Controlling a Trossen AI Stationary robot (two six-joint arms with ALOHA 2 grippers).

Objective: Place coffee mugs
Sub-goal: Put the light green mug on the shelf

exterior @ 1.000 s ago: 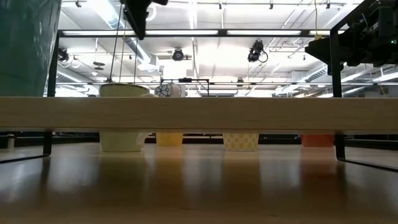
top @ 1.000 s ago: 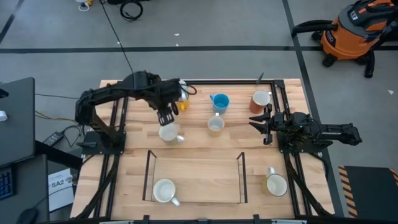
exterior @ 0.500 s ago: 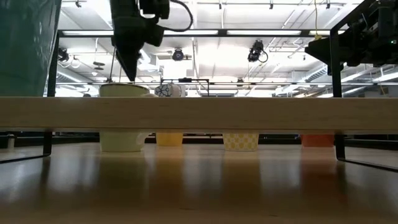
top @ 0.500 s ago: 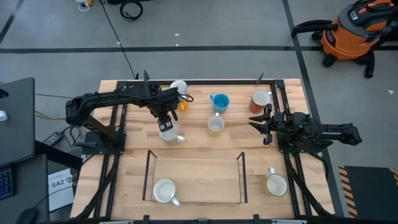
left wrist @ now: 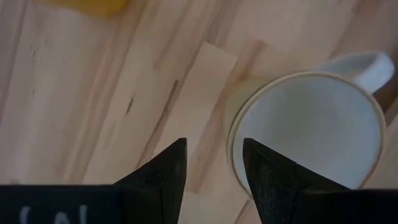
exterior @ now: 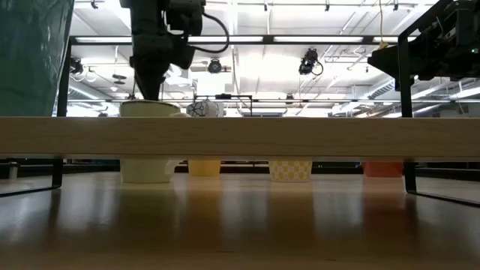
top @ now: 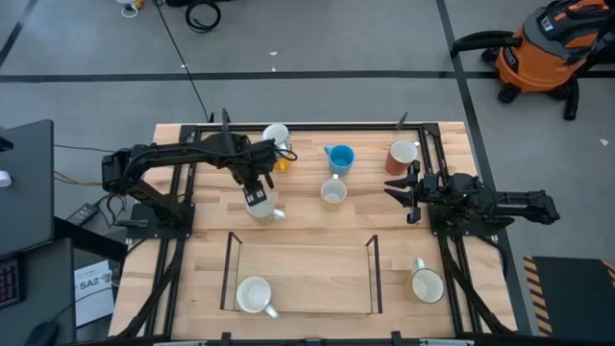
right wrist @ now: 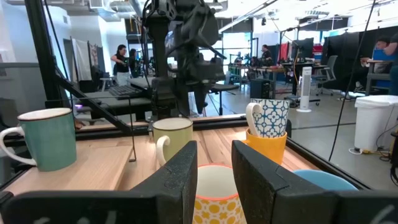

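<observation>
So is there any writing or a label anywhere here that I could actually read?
"SA2": on a white sheet on the floor beside the table's left edge; its smaller print is too small to read.
White marks on the left gripper body: cut off, unreadable.
Nothing legible on the mugs.

Left end effector (top: 258, 197) lowered, fingers apart — right end effector (top: 396, 189) parked, open.

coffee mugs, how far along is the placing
Nothing looks finished: a white ceramic mug sits at the wire frame's left edge. In hand: the left gripper, jaws open, straddles the cream mug's rim. The blue mug and others remain; right gripper waits.
</observation>
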